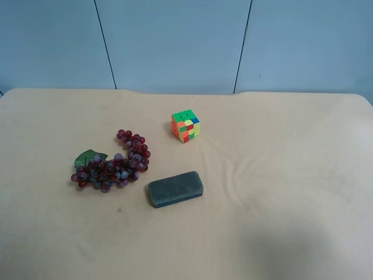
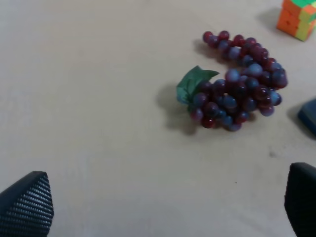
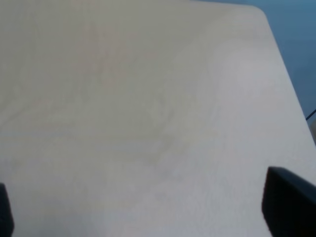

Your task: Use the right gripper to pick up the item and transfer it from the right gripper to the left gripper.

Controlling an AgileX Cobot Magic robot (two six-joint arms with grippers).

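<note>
Grape bunch (image 2: 238,94) is lying curled on the table (image 1: 280,192), ahead of the left gripper (image 2: 163,207), untouched, leaf (image 2: 192,84) facing it. Left gripper is hanging wide open, empty. Right gripper (image 3: 148,207) is also spread wide, holding nothing, over bare tabletop. Cube (image 1: 185,126) and dark case (image 1: 175,188) are sitting just beyond the grapes.

High view overlooks table (image 1: 280,192); wrist views angled down, nearer.

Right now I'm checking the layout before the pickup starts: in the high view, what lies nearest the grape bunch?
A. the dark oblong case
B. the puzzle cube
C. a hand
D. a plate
A. In the high view the dark oblong case lies just beside the lower end of the grape bunch, while the puzzle cube sits farther off, and no hand shows there.
</note>
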